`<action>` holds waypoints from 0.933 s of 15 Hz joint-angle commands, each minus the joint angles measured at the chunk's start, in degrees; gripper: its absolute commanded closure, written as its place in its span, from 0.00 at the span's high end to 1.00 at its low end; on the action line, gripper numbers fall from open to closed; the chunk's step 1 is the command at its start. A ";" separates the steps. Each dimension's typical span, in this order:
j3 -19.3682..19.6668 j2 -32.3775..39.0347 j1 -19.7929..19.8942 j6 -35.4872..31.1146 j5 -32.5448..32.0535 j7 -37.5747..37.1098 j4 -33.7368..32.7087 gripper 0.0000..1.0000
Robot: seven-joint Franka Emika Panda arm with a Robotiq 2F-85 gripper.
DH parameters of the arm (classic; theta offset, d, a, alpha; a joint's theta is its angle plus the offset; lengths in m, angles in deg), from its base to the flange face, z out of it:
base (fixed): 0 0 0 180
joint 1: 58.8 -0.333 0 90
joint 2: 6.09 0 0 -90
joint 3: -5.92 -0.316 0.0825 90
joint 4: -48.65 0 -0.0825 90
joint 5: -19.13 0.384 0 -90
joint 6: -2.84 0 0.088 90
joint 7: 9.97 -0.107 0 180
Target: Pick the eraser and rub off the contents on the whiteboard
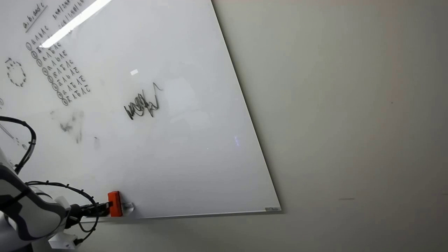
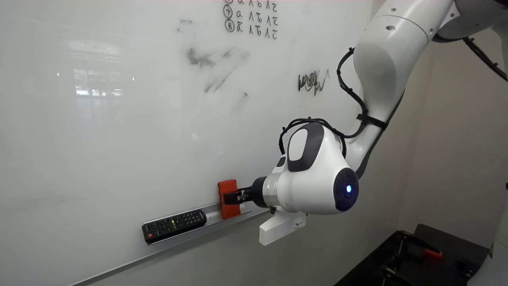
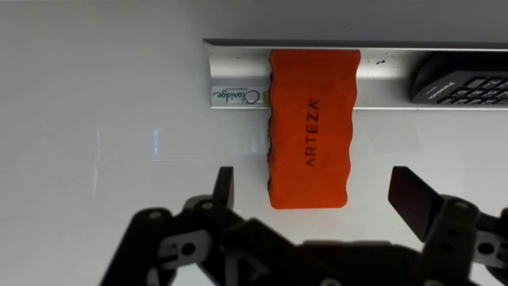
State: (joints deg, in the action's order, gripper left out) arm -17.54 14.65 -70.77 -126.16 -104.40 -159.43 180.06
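Whiteboard (image 1: 196, 168) on a matt off-white wall (image 1: 350, 122). Eraser (image 3: 311, 131), orange-red, wavy-edged, lettered ARTEZA along its length, stands on end in the metal tray (image 3: 381, 89) at the board's foot, its upper part rising past the rim. Whether its back touches the board: cannot tell.

Jaws black, spread wide. Wrist view puts one to each side of the eraser's free end, a gap showing on both flanks. In both exterior views the jaws meet the eraser in line of sight; depth there hard to judge.

Black scribble (image 1: 141, 105), a tangle of jagged marker strokes, is on the board, higher than the eraser and well apart from it; seen in both exterior views. Grey smudges (image 2: 198, 58) near it. Columns of writing (image 1: 57, 68) farther up, dotted ring (image 1: 16, 73) beside them.

Tray also carries a black remote control (image 2: 174, 225), laid lengthwise, near the eraser but apart from it. On the eraser's opposite side, a Claridge label (image 3: 238, 95), upside down in the wrist view.

Arm (image 2: 389, 71) white with dark panels, black cable (image 2: 346, 87) strapped along it; blue light (image 2: 348, 189) lit on the wrist joint. Low in an exterior view, a dark surface (image 2: 373, 270) bears a red item (image 2: 433, 254) and black objects too dim to name.
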 commanded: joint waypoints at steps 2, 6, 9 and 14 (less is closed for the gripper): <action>-3.72 3.16 4.42 0.89 -2.31 0.01 -3.37 1.00; -4.94 5.56 6.36 0.67 -2.35 0.02 -4.92 1.00; -4.43 7.11 5.80 1.43 -1.28 0.02 -5.41 1.00; -4.35 8.82 4.81 2.81 -0.86 0.02 -6.15 1.00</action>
State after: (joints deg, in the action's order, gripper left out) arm -21.29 22.33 -65.65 -125.77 -105.73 -159.41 175.03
